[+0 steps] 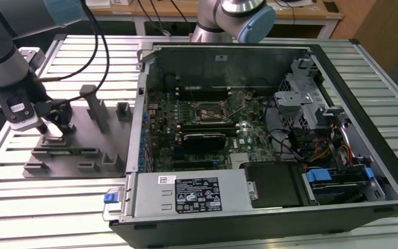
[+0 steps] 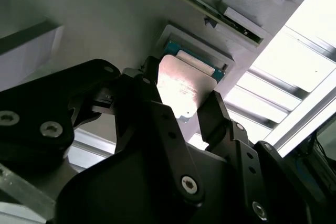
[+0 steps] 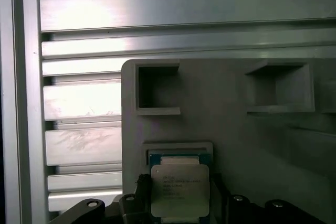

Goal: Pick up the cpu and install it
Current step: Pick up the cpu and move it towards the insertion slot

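Observation:
The cpu (image 3: 180, 190), a small square chip with a silver top plate, lies in a shallow pocket of the grey fixture (image 1: 81, 155) on the exterior view's left. My gripper (image 1: 50, 132) stands down over that pocket. In both wrist views the black fingers (image 2: 142, 95) press against two opposite edges of the cpu (image 2: 184, 82), so the gripper (image 2: 181, 98) is shut on it. The chip still sits low in its pocket. The open socket (image 1: 206, 111) shows in the middle of the motherboard inside the computer case.
The open computer case (image 1: 365, 104) fills the middle and the exterior view's right of the slatted metal table (image 1: 81, 57). Tall grey posts (image 1: 91, 106) rise from the fixture close to my gripper. Empty square pockets (image 3: 157, 90) lie beyond the cpu.

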Tool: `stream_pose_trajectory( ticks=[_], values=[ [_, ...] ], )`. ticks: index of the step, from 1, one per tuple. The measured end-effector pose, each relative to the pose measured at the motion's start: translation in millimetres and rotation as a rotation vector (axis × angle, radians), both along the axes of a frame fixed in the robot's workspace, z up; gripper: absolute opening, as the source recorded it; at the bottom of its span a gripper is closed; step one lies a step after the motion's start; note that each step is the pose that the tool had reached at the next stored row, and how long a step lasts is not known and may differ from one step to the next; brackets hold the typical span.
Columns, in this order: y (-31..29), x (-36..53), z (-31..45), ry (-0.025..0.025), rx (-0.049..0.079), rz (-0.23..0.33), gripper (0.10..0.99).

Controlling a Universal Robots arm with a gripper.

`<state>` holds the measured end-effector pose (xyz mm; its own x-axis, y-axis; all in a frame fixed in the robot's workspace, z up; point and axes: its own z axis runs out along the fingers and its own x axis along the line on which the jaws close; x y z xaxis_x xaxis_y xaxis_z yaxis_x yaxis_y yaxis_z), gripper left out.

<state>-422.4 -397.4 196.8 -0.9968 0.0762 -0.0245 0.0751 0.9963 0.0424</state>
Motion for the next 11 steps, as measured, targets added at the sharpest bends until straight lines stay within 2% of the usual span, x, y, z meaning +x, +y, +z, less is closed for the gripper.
stream_pose_trajectory(
  ticks=[11],
  values=[
    [0.0, 0.0, 13.1, 0.0, 0.0, 0.0, 0.541]
  ],
)
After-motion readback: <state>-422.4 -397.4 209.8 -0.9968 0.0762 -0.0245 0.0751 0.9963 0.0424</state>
